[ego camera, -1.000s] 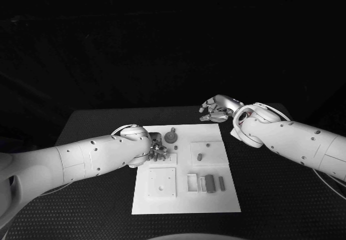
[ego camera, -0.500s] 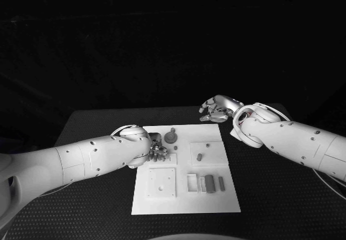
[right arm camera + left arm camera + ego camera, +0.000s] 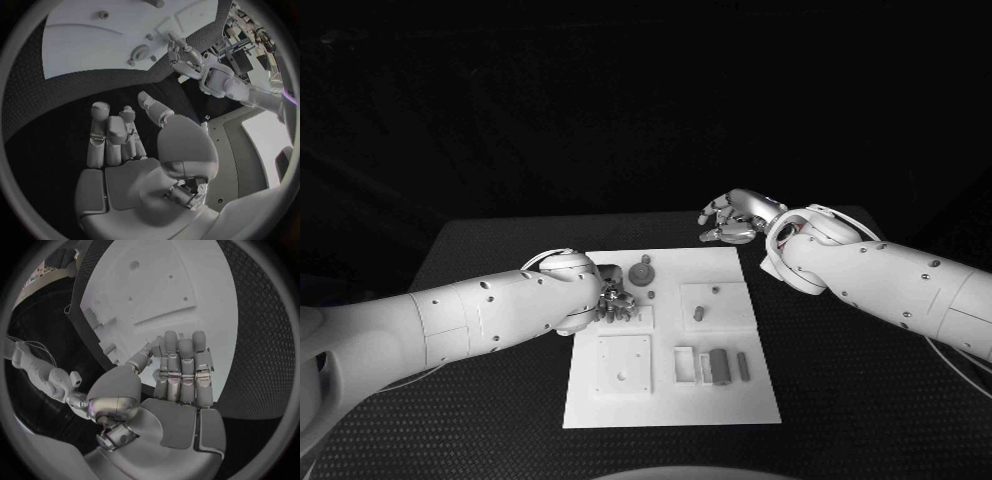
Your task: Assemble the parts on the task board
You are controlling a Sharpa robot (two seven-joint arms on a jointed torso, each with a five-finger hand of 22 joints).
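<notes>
From my station I see the flat white rectangular task board (image 3: 733, 405) lying in the middle of the black textured table (image 3: 488, 250), its long axis running away from the robot. My left silver many-fingered hand (image 3: 613, 300) sits over the board's left edge, about midway along it, and it is plainly the nearer hand to the work. Just beside its fingertips, towards the board's far end, stands the small grey round-headed part (image 3: 642, 271), and I judge that piece to be what the next move turns on. In the left wrist view the left hand's fingers (image 3: 181, 367) lie straight and side by side over the board, thumb angled out, and I take it as closed, most likely on a part. My right silver many-fingered hand (image 3: 736, 218) hangs past the board's far right corner, over bare table, well apart from every part; its fingers (image 3: 109, 132) are half curled and hold nothing. Other grey parts (image 3: 720, 366) lie beside the empty trays towards the board's near end: a cylinder beside a narrow bar (image 3: 744, 367), untouched.
</notes>
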